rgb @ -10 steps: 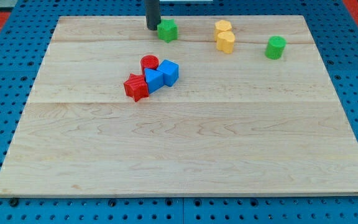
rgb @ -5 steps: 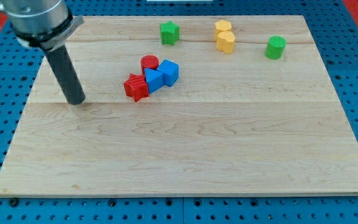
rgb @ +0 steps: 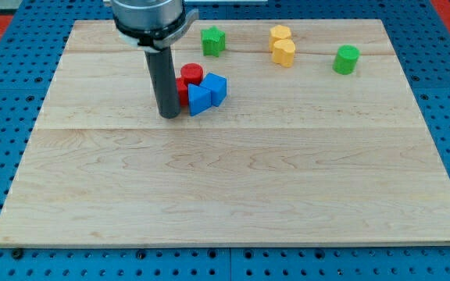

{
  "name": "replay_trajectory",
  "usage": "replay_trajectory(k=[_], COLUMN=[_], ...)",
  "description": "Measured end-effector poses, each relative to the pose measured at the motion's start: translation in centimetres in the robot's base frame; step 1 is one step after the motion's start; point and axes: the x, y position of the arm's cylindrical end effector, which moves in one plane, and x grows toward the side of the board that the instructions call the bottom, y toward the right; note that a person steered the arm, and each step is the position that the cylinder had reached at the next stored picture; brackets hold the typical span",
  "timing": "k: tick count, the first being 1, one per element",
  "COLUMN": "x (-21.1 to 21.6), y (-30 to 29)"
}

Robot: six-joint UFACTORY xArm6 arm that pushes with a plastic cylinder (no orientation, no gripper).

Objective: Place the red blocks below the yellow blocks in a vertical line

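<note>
Red plastic is the business in hand: my tip, the lower end of a plain dark rod with no jaws to open or close, so it grips nothing, sits on the pale wooden counter hard against the view's left side of a tight cluster. Just to the tip's right, a second red block is mostly hidden behind the rod; its shape cannot be made out. The red cylinder stands up and right of the tip, and two glossy blue blocks, angular and faceted, crowd the reds on the far side.

The two yellow blocks, rounded and touching one another in a short column, lie well to the tip's upper right. A green star-like block sits above the tip, a green cylinder far right.

I judge this the opening step: gathering the reds. The next move calls for separating them from the blues, then steering them rightward to sit beneath the yellows.
</note>
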Motion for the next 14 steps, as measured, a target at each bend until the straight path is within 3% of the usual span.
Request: replay_trajectory(k=[1, 2, 4, 6, 9, 11, 12, 14], x=[-2.2, -2.2, -6.6, -6.6, -6.2, -4.3, -4.0, -11.1], y=[0.0, -4.5, -5.1, 4.8, 11.6, 14.4, 11.2, 12.4])
